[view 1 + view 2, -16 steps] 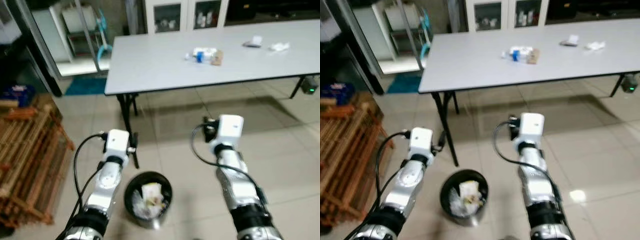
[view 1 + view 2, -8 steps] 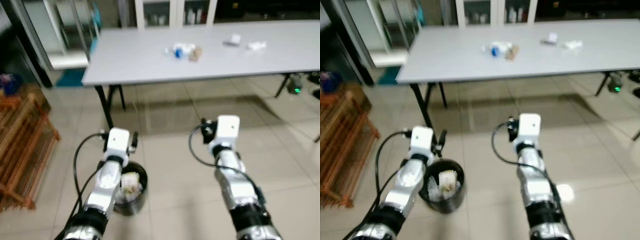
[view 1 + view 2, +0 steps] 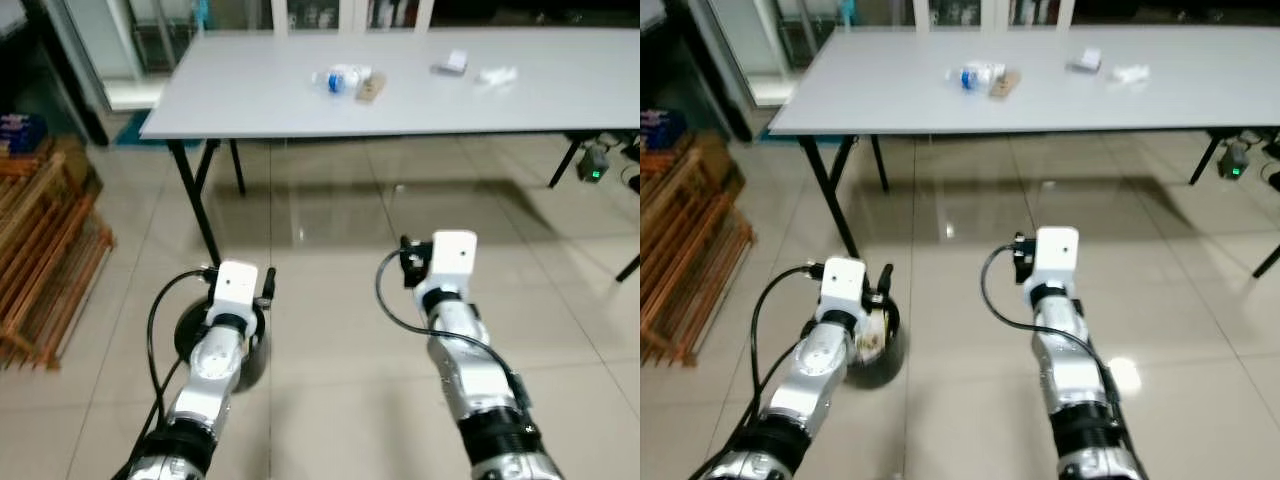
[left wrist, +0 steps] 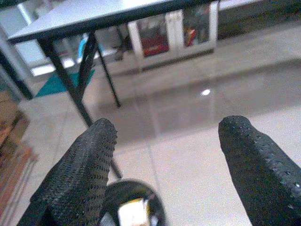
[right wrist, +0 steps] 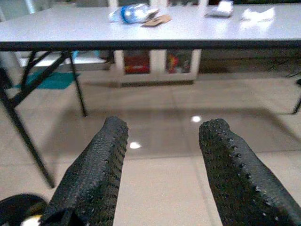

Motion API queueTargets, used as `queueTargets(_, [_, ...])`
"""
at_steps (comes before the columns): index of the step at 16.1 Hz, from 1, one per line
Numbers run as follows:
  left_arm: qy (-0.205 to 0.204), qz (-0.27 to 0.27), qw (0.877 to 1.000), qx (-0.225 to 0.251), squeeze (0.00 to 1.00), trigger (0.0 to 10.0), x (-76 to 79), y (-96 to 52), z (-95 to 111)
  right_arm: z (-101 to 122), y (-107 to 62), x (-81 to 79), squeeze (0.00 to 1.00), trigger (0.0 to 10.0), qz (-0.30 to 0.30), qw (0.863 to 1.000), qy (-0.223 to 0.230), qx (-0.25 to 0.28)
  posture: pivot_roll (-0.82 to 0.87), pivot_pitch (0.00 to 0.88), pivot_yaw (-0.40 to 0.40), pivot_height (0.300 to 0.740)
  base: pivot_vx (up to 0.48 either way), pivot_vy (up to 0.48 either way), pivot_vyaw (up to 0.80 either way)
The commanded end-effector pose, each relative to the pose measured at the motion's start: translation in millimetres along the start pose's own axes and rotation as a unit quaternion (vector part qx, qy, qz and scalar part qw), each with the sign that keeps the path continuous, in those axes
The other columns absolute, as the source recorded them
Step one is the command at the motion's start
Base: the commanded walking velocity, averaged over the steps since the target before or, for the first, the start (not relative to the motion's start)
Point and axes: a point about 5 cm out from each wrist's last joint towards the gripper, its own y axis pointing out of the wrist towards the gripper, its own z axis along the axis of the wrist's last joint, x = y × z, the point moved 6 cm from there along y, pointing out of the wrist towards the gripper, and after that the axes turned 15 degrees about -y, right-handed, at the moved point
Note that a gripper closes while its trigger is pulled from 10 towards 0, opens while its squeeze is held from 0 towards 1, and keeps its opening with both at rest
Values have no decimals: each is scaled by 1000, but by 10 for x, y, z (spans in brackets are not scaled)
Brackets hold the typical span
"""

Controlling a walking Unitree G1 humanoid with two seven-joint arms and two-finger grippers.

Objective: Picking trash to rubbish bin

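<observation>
A black rubbish bin [image 3: 880, 345] with paper trash inside stands on the tiled floor, partly hidden behind my left wrist [image 3: 236, 286]. It also appears low between the fingers in the left wrist view, as the bin [image 4: 133, 208]. On the grey table [image 3: 250, 100] lie a plastic bottle [image 3: 338, 77], a brown scrap [image 3: 368, 89] and white crumpled bits [image 3: 495, 75]. My left gripper [image 4: 167, 136] points forward, open, well above the bin with nothing in it. My right gripper [image 5: 164, 129] is open and empty over bare floor, facing the table.
A wooden slatted rack [image 3: 40, 250] stands at the left. Black table legs [image 3: 195, 200] come down beside the bin. A small device with a green light [image 3: 597, 165] sits under the table's right end. Cabinets line the back wall.
The whole view has shifted as I move: the table looks farther off and the bin has slid from between my arms to under my left wrist. Both arms keep their pose.
</observation>
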Motion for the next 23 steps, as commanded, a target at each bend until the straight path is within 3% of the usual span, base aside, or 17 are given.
queueTargets(1, [-3,5,1000,7,0,10000,-7,18,46,24,6,-33,0,10000,9,1000,-13,2,41,52,57,740,0,-345,456])
queueTargets(5, [-3,5,1000,6,0,10000,-5,16,44,15,4,-43,0,10000,12,1000,-15,-1,40,57,57,740,0,-340,800])
queueTargets(14, [-29,-1,999,12,0,10000,47,16,73,4,7,-42,0,10000,13,1000,0,-8,38,60,57,740,0,-31,0])
queueTargets(19, [-25,7,1000,16,0,10000,-2,35,107,23,8,-45,0,10000,15,1000,3,-3,42,52,56,740,383,0,0])
queueTargets(23, [-26,2,999,46,0,10000,23,79,287,136,16,6,0,10000,1,999,32,22,41,44,58,740,401,0,0])
